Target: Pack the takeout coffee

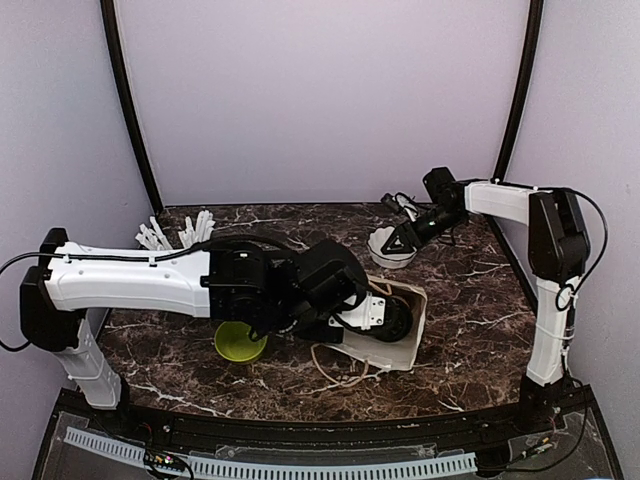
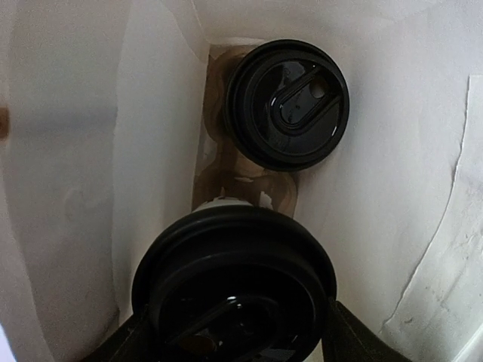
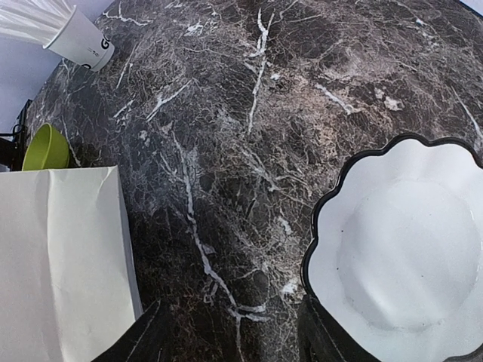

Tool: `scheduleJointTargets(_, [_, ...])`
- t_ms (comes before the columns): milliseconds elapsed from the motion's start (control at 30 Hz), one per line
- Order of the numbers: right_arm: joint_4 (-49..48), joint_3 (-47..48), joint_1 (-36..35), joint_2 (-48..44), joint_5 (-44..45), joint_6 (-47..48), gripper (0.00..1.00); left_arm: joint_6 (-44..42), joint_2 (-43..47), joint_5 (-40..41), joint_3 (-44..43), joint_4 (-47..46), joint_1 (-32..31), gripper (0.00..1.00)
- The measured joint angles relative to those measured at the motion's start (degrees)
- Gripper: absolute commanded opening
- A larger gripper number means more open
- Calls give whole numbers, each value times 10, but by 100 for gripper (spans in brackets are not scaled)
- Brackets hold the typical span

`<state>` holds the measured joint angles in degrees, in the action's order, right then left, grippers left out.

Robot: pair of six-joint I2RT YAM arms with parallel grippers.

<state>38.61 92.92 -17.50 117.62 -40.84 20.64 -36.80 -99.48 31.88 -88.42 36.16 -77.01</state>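
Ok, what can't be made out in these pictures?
- Left wrist view: their black lids hide the walls and lettering of the far cup and the near cup.
- Left wrist view: the bottom edge cuts off the left gripper, so its grip on the near cup is unclear.
- Top view: the left arm hides one of the cups.
- Right wrist view: the right gripper is mostly below the bottom edge.

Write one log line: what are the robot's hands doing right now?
left gripper: holding lidded cup inside bag | other cup: already in bag | right gripper: open beside white bowl
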Motion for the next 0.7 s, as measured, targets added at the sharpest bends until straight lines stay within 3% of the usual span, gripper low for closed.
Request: scheduleJointTargets(700, [13,-15,-40,0,-1,46,55,-37,0,-99,1,-57,54,54])
